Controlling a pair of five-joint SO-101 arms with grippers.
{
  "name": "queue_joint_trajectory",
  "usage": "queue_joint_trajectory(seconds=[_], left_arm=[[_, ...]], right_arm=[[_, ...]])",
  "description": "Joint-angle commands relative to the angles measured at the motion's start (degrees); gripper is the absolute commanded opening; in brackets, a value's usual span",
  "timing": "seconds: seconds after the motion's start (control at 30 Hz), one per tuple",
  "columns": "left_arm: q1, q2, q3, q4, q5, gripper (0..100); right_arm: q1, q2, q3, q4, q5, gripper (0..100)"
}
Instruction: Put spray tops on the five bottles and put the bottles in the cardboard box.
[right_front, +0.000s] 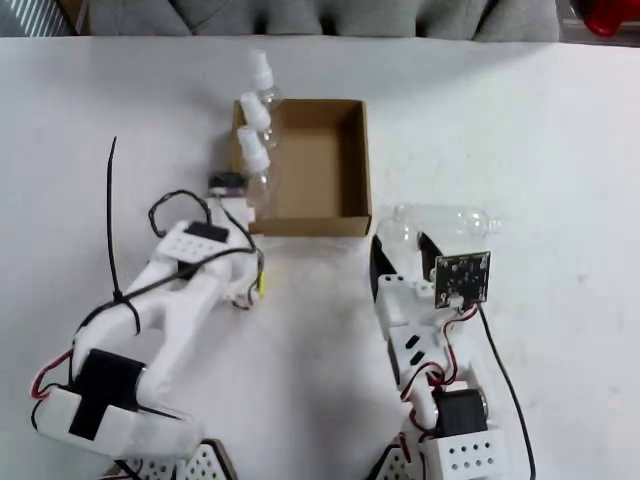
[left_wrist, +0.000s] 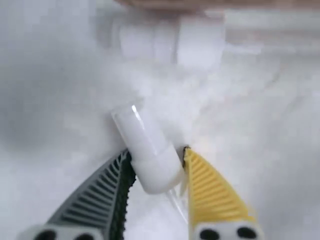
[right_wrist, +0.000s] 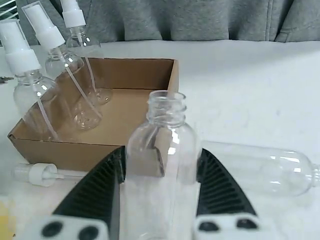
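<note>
My right gripper (right_wrist: 161, 155) is shut on an upright clear bottle (right_wrist: 162, 125) with an open neck, just in front of the cardboard box (right_wrist: 125, 75); from above, the right gripper (right_front: 402, 250) is off the box's (right_front: 358, 165) front right corner. A second uncapped bottle (right_front: 455, 220) lies on its side to the right. My left gripper (left_wrist: 156, 152) is shut on a white spray top (left_wrist: 145, 142) close to the table. Another spray top (right_wrist: 37, 173) lies against the box's front wall. Three capped bottles (right_front: 255, 110) stand in the box's left side.
The white table (right_front: 540, 130) is open to the right of and behind the box. The left arm (right_front: 180, 290) and its cables sit off the box's front left corner. A grey sofa (right_wrist: 200, 20) runs along the table's far edge.
</note>
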Motion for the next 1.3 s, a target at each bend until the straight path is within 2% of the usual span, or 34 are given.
queue_joint_trajectory(seconds=[0.0,0.17,0.33,0.4,0.63,0.87,1.0,1.13,1.2,1.27], left_arm=[[-0.6,-0.2,-2.5,3.7,-10.3,8],[-0.7,0.0,-2.3,4.0,-14.8,9],[-0.7,-0.1,-2.4,6.4,-14.8,26],[-1.0,-0.1,-2.7,6.2,-14.8,29],[-0.7,-0.1,-2.9,5.9,-13.8,29],[-1.5,0.0,-2.5,5.9,9.0,29],[-1.5,0.2,-1.6,3.9,9.4,29],[-1.1,0.1,2.1,-1.8,9.7,28],[-0.9,0.1,3.0,-3.4,9.7,24],[-0.1,0.1,3.4,-4.7,9.3,14]], right_arm=[[-0.6,-0.5,0.4,0.2,-0.1,1.5],[-0.6,-0.5,0.4,0.2,-0.1,1.5],[-0.6,-0.5,0.4,0.2,-0.1,1.5],[-0.6,-0.5,0.4,0.2,-0.1,1.5],[-0.6,-0.5,0.4,0.2,-0.1,1.5],[-0.6,-0.5,0.4,0.2,-0.1,1.5],[-0.6,-0.5,0.4,0.2,-0.1,1.5],[-0.6,-0.5,0.4,0.2,-0.1,1.5],[-0.6,-0.5,0.4,0.2,-0.1,1.5],[-0.6,-0.5,0.4,0.2,-0.1,1.5]])
